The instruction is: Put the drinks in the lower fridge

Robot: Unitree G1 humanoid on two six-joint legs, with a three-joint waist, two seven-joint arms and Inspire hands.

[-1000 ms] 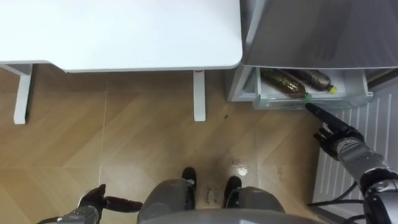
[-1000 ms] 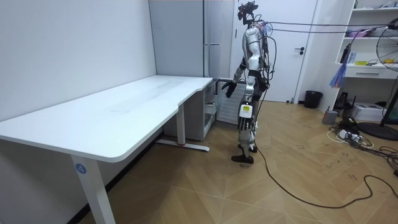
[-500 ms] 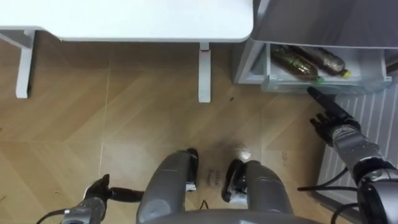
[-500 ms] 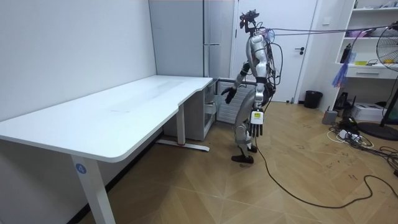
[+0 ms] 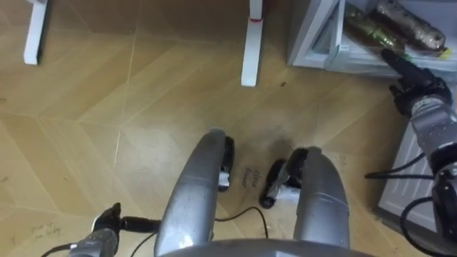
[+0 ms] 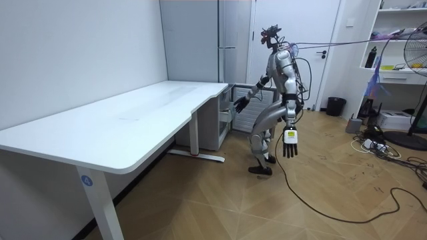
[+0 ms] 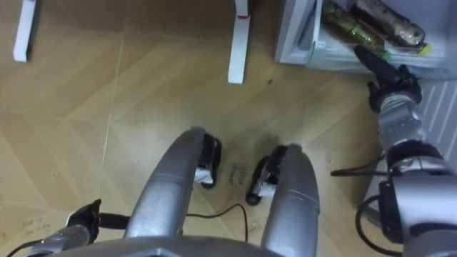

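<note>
From the robot's head we look almost straight down, close over its bent knees, at the wooden floor. Both eye views share the white table leg and the open fridge drawer at the upper right, only slightly shifted. In the room view we stand far off, facing the table and the fridge, and see the whole robot.

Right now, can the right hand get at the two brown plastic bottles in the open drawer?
Probably yes: the right hand, fingers straight, is at the front rim of the pulled-out white drawer, and nothing covers the brown bottles.
</note>
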